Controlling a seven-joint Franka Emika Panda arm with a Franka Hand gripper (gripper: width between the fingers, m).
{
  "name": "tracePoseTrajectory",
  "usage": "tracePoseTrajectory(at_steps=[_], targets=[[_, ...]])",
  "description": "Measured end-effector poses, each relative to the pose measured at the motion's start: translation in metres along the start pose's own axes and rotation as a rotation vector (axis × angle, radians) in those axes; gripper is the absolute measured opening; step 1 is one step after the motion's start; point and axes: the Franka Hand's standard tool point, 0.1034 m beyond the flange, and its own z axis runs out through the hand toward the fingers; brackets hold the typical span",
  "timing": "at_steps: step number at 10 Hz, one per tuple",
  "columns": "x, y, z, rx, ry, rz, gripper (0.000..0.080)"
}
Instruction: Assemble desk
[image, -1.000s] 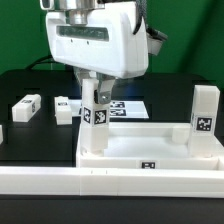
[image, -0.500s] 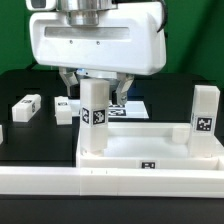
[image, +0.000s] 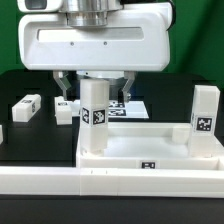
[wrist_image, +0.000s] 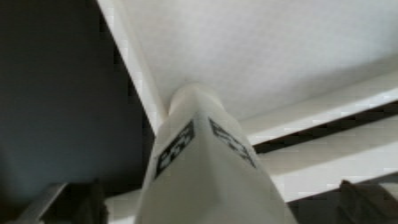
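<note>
On the exterior view's left of the tool, a loose leg (image: 25, 105) lies on the black bench (image: 30, 140). A second loose leg (image: 66, 108) lies well behind and below the tool's finger.

Now the tool (image: 95, 90) itself: jaws spread wide, straddling the upright leg (image: 95, 115) with a gap on either side, gripping nothing. The wrist view agrees. The leg (wrist_image: 205, 150) runs up the middle, and the dark fingers (wrist_image: 68, 205) sit off at the edges, clear of it.

That leg stands in a corner socket of the desk top (image: 170, 152), directly beneath the tool. My read is a re-grip between turns while the leg is seated. To do it well, close squarely on two flat faces, stay centred over the socket, and twist with no sideways push. Whether the leg is fully home, I can't tell.

Behind the tool, toward the exterior view's right, lies the marker board (image: 133, 106). Well off on that side, the far leg (image: 205, 112) stands upright at another corner.

A second ago the tool's body was skewed and close about the leg. It has since swung broadside and opened. The leg hasn't visibly budged.
</note>
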Motion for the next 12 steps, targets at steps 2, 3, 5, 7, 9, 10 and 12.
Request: tracePoseTrajectory(at_steps=[2,3,5,7,9,10,12], targets=[[0.0003,0.0002,0.0004,-0.013,-0.002,-0.187,0.0648],[0.0001,0.0004,0.0008,-0.013,-0.003,-0.224,0.0648],[-0.0004,0.0017,0.0014,-0.014,-0.005,-0.356,0.0648],[-0.0004,0.0026,0.0015,-0.018,-0.006,-0.439,0.0644],[-0.0005,0.0026,0.0018,-0.018,-0.007,-0.437,0.0482],[-0.0004,0.0028,0.0018,-0.018,-0.007,-0.437,0.03],[-0.0003,0.0034,0.0018,-0.019,-0.007,-0.436,0.0288]])
